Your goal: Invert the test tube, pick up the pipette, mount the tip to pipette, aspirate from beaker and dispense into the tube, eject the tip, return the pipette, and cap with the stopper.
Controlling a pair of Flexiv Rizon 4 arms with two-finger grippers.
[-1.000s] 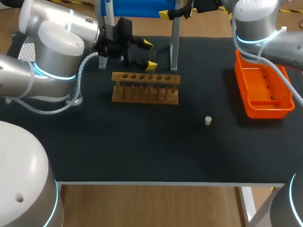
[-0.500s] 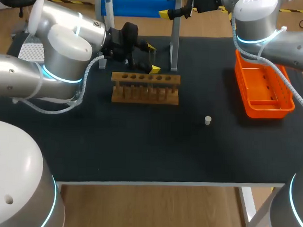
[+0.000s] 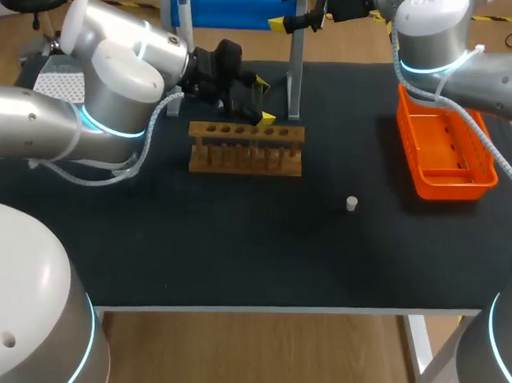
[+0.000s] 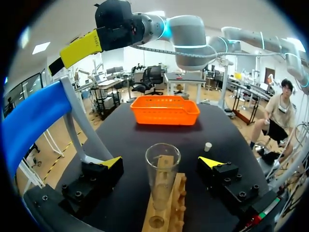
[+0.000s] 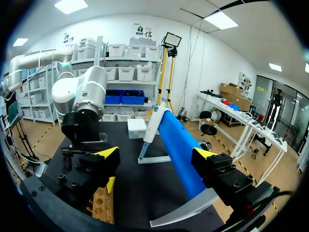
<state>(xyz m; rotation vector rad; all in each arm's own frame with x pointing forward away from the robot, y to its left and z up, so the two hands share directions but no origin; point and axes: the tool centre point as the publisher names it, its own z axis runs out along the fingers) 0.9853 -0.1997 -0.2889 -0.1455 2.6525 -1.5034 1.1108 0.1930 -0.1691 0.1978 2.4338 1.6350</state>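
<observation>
**Head view.** Black tabletop [image 3: 237, 241] with a wooden test-tube rack [image 3: 245, 149] towards the back, near the middle. An orange basket [image 3: 446, 156] sits by the right edge. A small white stopper [image 3: 351, 203] lies alone between rack and basket, nearer the front. A stand with a blue bar [image 3: 233, 10] rises behind the rack, one grey leg just past the rack's right end. The left arm [image 3: 117, 77] enters from the left and covers the back-left of the table. The left gripper [image 3: 257, 99] hangs just behind and above the rack, its yellow tips apart. The right arm [image 3: 430, 34] enters from the upper right, passing over the basket's far end. The right gripper [image 3: 283, 9] sits at the blue bar's right end.

**Left wrist view.** The test tube [image 4: 163, 176], of clear glass, stands between the left gripper's fingers. Its open rim is uppermost and its lower end is at the rack's middle. Whether it is seated in a hole cannot be told. A gap shows on both sides of the tube, so the fingers are spread and touch nothing. Ahead lie the stopper, then the basket. The blue bar and a grey leg run close beside one finger. The right gripper hangs high ahead.

**Right wrist view.** The right gripper's fingers are spread wide and pinch nothing. The blue bar runs out ahead between them, closer to one finger. Beyond the other finger the left arm's joint stands in the way, hiding the tube. A corner of the rack and one yellow tip of the left gripper show just below that finger.
</observation>
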